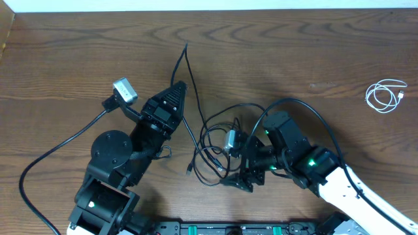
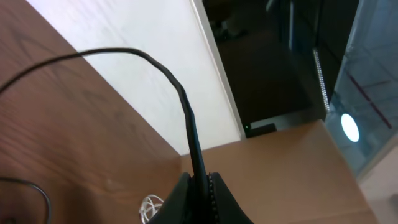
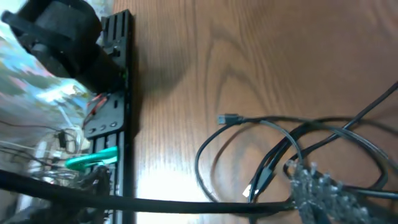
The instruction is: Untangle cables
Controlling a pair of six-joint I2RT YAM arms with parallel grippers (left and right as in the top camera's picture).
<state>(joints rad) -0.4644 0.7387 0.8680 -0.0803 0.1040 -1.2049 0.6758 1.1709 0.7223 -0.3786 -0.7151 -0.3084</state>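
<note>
A tangle of thin black cables point(image 1: 215, 147) lies in loops on the wooden table between my two arms. My left gripper point(image 1: 177, 90) is shut on one black cable point(image 1: 183, 62) whose bend reaches toward the far edge. In the left wrist view the jaws point(image 2: 199, 190) pinch that cable point(image 2: 180, 93) as it arcs up and left. My right gripper point(image 1: 240, 181) is low at the near side of the tangle. In the right wrist view its jaws point(image 3: 298, 202) are open near a black cable point(image 3: 186, 204), beside loops and a small plug point(image 3: 229, 118). The short white cable point(image 1: 385, 96) lies coiled at the far right.
A thick black cord runs from the left arm's wrist camera across the left of the table. A black rail point(image 1: 228, 228) with mounts lines the near table edge, also seen in the right wrist view point(image 3: 118, 93). The white coil shows faintly in the left wrist view point(image 2: 149, 208).
</note>
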